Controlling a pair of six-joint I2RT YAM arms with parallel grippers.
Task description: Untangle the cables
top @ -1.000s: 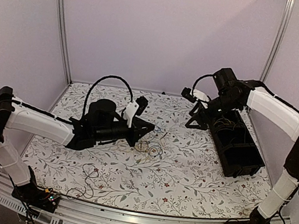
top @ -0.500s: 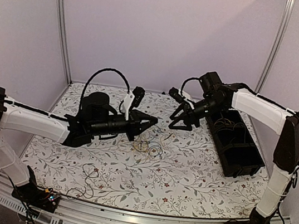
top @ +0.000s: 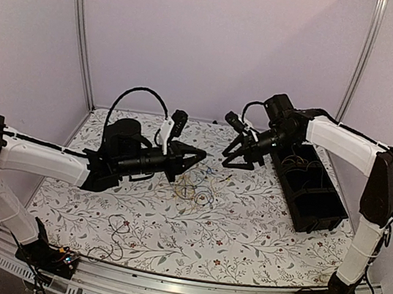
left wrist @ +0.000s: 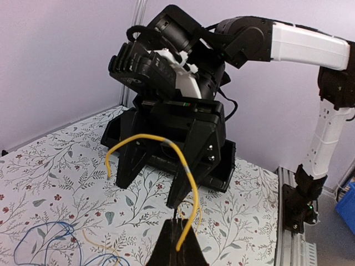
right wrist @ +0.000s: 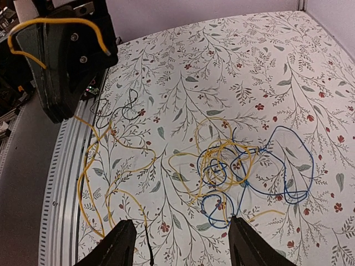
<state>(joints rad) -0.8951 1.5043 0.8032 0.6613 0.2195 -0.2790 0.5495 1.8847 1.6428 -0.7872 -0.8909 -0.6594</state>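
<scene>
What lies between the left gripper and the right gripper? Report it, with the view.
A yellow cable, pinched in the left gripper, arches before the open right gripper; left wrist view.

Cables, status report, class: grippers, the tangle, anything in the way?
Left gripper shut on yellow cable, end arched in air. Right gripper open, aimed at yellow-blue tangle. Black bin off to side, nothing blocking.

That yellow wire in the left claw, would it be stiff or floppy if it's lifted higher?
Probably springy, not limp: the yellow wire arches above the left claw unsupported. Likely very light, being so thin. Lifting may drag the tangle along, since its strands look interwoven.
</scene>
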